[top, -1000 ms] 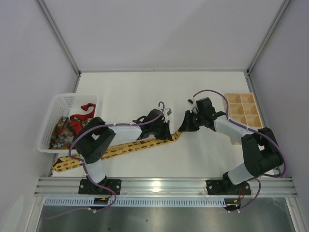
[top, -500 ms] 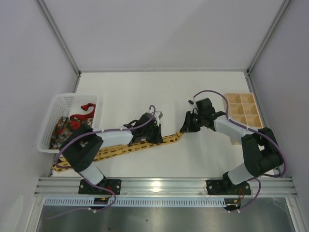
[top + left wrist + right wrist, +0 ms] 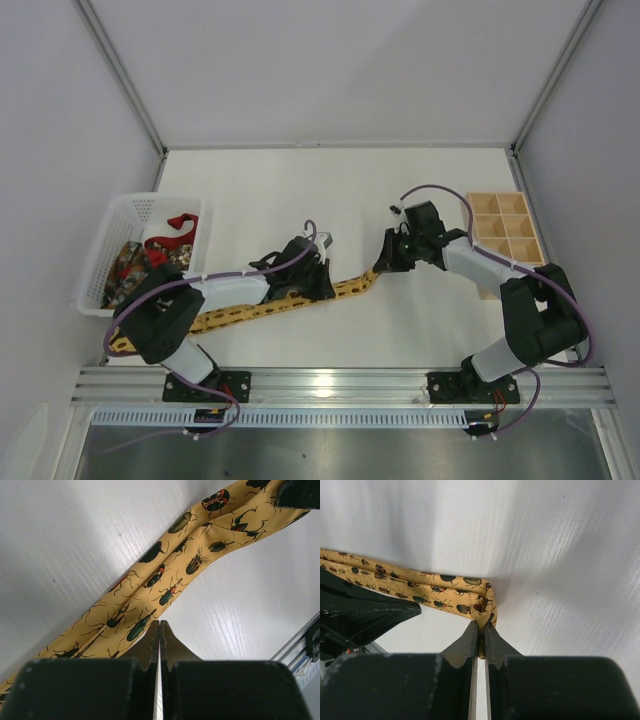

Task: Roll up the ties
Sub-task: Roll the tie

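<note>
A yellow-gold tie printed with beetles lies slantwise on the white table, from the near left up to the middle. Its right end is doubled back on itself. My right gripper is shut on that folded end; in the right wrist view the fabric bunches between the pads. My left gripper is shut and empty, its tips resting at the edge of the doubled tie. A red tie and a dark patterned tie lie in the basket.
A white plastic basket stands at the left edge of the table. A wooden box with several compartments stands at the right, next to the right arm. A metal rail runs along the near edge.
My left gripper has slid left along the yellow tie, away from the right gripper, and its elbow has swung lower. The right arm has stayed put, still pinching the fold.
</note>
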Available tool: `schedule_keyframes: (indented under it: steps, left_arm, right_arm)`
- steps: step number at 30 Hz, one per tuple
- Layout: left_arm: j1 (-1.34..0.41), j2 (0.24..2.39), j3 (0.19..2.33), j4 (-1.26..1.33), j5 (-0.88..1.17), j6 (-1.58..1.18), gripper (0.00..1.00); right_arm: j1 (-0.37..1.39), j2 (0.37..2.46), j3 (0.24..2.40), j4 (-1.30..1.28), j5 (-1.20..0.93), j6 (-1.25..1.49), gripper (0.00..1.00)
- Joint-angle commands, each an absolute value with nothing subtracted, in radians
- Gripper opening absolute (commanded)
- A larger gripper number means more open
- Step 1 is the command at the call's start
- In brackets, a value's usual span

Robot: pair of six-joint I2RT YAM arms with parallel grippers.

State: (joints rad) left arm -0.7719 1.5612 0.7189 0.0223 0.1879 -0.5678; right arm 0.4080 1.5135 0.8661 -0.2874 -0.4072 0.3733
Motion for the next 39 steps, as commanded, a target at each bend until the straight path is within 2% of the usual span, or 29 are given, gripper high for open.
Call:
schedule_keyframes:
  steps: [1, 9, 23, 39]
  left_arm:
    - [-0.764, 1.557, 0.735, 0.052, 0.181, -0.587, 0.0]
    - [-0.759, 1.623, 0.779, 0.026, 0.175, -0.594, 0.0]
    - [-0.753, 1.64, 0.761, 0.043, 0.175, -0.607, 0.0]
    - [-0.746, 1.631, 0.747, 0.044, 0.176, -0.612, 0.0]
  right_arm:
    - [0.42, 1.494, 0.919, -0.296, -0.39, 0.379, 0.0]
    - [0.44, 1.497, 0.934, -0.31, -0.38, 0.368, 0.0]
    - [0.589, 1.603, 0.986, -0.279, -0.36, 0.402, 0.01]
    - [0.606, 1.723, 0.973, -0.146, -0.433, 0.465, 0.08]
